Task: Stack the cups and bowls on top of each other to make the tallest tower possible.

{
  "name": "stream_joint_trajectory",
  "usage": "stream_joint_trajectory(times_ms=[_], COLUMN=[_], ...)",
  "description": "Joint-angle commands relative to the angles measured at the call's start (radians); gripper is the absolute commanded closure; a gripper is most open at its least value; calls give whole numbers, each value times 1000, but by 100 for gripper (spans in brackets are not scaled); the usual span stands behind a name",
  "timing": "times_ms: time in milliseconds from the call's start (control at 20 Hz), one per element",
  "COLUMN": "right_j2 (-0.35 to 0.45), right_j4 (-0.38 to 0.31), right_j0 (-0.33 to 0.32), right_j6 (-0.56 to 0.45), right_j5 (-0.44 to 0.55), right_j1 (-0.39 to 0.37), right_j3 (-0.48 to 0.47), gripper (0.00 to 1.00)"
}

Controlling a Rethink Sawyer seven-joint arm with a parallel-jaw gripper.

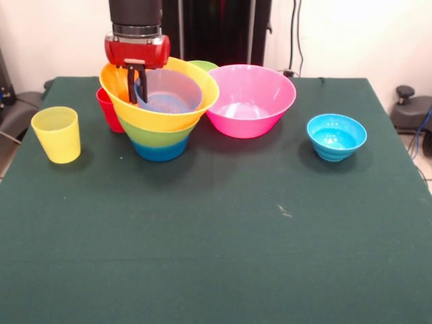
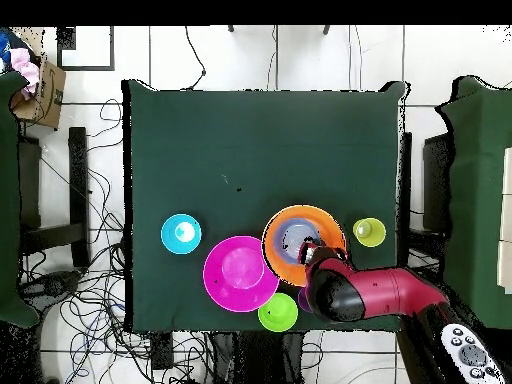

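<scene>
We see the green bench bare along its near edge in the front view. Farther in, the yellow cup stands upright at nine o'clock and a lone blue bowl sits at three o'clock. Between them rises the tower: a blue bowl at the bottom, a green bowl on it, the orange bowl on top, and a purple cup tilted inside that. The tool reaches down into the orange bowl, its dark fingers nearly together astride the purple cup's rim. The pink bowl touches the tower at its three o'clock. Behind it are a red cup and a green bowl.
</scene>
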Motion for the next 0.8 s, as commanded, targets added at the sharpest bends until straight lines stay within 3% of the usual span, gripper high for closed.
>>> stream_joint_trajectory(times_ms=[50,150,200,800], right_j2=[21,-1,-3,-12], right_j4=[-90,-96,-99,-107], right_j0=[6,23,25,32], right_j6=[-43,-24,-22,-25], right_j5=[-24,-32,-35,-40], right_j1=[28,27,27,23], right_j3=[-75,-82,-83,-83], gripper=[100,100,0,0])
